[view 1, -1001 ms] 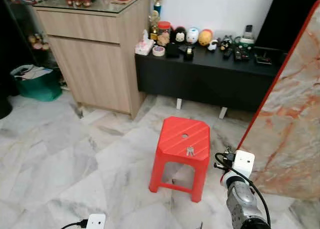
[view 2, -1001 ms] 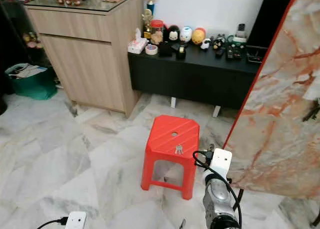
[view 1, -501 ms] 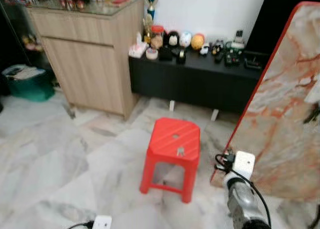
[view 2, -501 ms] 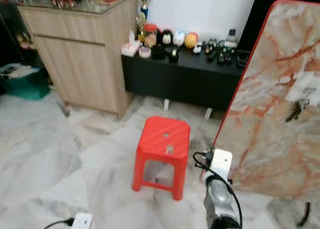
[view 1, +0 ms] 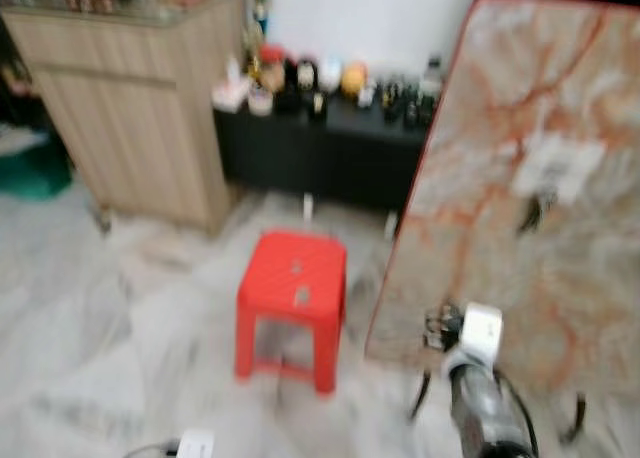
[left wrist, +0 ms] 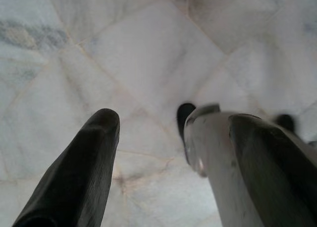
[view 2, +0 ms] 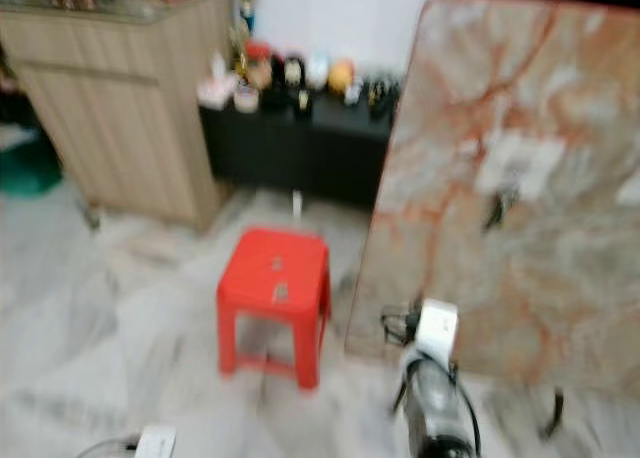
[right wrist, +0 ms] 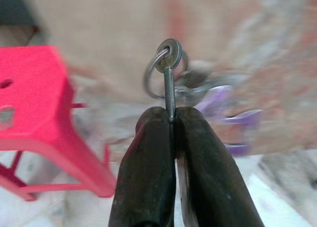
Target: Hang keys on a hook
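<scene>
- The right gripper (right wrist: 171,119) had its fingers (right wrist: 148,157) pinched tight on a flat metal key (right wrist: 169,90), which stuck up from the tips with its steel ring (right wrist: 157,74) and purple tag (right wrist: 218,100).
- A glossy red plastic stool (view 1: 292,281) stood on the marble floor (view 1: 100,318), something small and blurred on its ribbed seat.
- The veined marble-pattern board (view 1: 520,178) carried a white plate (view 1: 556,166) with a dark thing hanging below.
- The left gripper (left wrist: 173,138) hung over the tiles, fingers spread apart.
</scene>
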`<state>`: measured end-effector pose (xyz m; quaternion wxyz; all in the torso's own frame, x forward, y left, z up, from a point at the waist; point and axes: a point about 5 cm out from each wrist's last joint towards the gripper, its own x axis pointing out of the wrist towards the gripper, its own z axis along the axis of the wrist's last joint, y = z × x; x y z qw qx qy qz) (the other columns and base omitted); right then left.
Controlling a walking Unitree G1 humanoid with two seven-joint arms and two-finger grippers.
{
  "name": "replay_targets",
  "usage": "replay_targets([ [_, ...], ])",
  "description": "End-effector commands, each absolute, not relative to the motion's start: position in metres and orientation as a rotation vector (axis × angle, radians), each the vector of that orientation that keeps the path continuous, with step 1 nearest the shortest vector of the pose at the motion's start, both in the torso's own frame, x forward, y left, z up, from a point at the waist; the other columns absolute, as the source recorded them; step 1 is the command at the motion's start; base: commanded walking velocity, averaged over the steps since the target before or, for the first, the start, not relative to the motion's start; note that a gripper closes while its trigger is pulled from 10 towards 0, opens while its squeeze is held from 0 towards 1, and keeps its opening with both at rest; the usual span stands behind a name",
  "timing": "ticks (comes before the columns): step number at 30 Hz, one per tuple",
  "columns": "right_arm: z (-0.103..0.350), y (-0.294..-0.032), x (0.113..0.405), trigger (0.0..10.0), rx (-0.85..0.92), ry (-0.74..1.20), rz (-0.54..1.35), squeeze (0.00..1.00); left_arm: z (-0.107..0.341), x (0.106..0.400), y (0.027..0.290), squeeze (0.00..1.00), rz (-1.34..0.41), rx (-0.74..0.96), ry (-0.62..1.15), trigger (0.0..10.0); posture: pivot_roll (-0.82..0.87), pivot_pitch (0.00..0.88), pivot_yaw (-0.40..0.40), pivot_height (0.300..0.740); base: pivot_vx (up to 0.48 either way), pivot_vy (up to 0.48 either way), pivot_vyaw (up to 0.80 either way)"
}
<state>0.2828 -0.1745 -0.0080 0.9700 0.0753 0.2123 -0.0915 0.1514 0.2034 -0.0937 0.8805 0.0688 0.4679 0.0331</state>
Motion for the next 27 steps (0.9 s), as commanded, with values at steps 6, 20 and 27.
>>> replay_targets([
  [6,-0.005,-0.183,0.284,10.0,0.138,0.411,-0.202,0.00,-0.095,0.150,0.196,0.00,0.040,0.136,0.980,10.0,0.01,0.000,-0.053,0.740,0.000,-0.480,0.00],
  [20,0.011,-0.189,0.296,10.0,0.134,0.327,-0.235,0.00,-0.096,0.148,0.195,0.00,0.046,0.122,0.981,10.0,0.00,0.000,-0.055,0.740,0.000,-0.164,0.00],
  [27,0.034,-0.195,0.310,10.0,0.129,0.209,-0.269,0.00,-0.096,0.148,0.195,0.00,0.051,0.120,0.982,10.0,0.00,0.000,-0.054,0.740,0.000,0.000,0.00],
])
